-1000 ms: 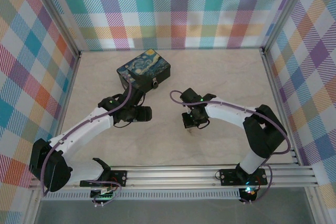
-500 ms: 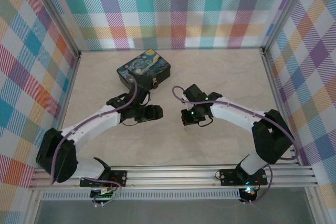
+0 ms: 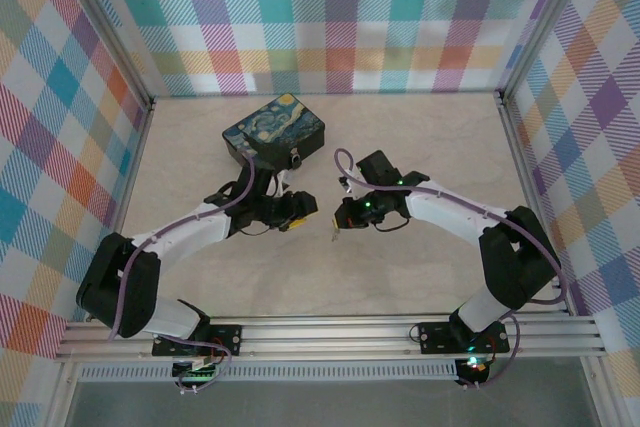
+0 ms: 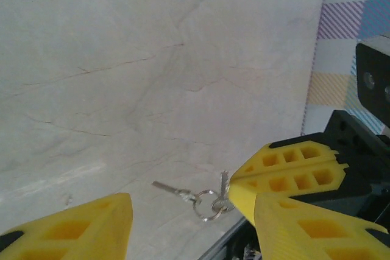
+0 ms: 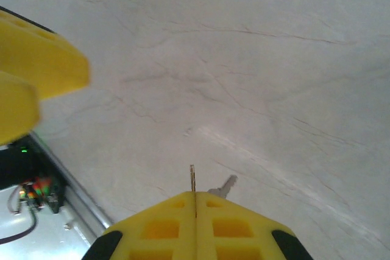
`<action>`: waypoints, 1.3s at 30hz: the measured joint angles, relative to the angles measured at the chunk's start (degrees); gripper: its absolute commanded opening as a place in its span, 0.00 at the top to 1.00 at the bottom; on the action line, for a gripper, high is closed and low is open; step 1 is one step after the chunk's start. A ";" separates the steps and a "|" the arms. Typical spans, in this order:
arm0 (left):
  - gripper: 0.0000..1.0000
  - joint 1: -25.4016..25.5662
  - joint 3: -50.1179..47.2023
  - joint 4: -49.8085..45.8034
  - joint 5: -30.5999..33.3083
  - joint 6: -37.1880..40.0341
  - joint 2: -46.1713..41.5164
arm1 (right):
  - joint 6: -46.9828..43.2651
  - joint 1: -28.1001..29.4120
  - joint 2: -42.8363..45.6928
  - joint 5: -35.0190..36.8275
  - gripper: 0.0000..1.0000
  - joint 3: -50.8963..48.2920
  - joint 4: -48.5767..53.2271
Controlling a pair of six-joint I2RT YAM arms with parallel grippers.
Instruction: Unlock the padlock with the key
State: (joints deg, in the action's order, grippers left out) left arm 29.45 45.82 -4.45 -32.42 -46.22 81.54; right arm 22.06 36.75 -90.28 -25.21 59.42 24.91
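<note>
The right gripper [image 5: 195,196] is clenched on the key [image 5: 192,178]. In its wrist view the blade stands edge-on and juts straight out of the shut fingertips toward 12 o'clock, so the key's long axis runs on from the fingers. A second key [image 4: 167,187] hangs loose from the same ring [image 4: 210,204], lying flat and pointing to 9 o'clock in the left wrist view.

Just beside it, at its 9 o'clock in the top view, the left gripper [image 3: 298,209] hovers with its fingers spread wide and nothing between them.

The padlock [image 3: 296,159] appears as a small dark speck against the near side of the night-sky box [image 3: 273,130], at the back left of the table [image 3: 420,147]. It is too small to read its keyhole or which way its body faces. From the right gripper it lies at about 11 o'clock in the top view, and from the left gripper at about 12 o'clock. The left gripper is the nearer of the two.

As I judge it, the key's tip must be swung toward 11 o'clock, with the free hand steadying the lock.

By count there are two keys on one ring, one padlock, one box and two grippers.
</note>
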 measured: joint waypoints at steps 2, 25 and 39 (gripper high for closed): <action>0.48 -0.09 -0.55 3.06 -1.27 -2.27 1.20 | 0.74 0.00 0.00 -1.55 1.00 0.00 -1.22; 0.62 -6.99 -5.42 16.94 -5.77 -15.63 1.38 | 12.07 -0.63 -6.34 -10.32 1.00 2.54 -14.19; 0.67 -7.06 -5.95 19.89 -6.56 -18.34 1.36 | 16.09 -1.22 -7.63 -11.89 1.00 2.54 -18.91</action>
State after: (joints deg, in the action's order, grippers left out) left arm 22.39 39.88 15.44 -38.98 -64.55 82.89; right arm 38.15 35.53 -97.91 -37.10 61.95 6.00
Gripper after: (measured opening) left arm 0.338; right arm 0.065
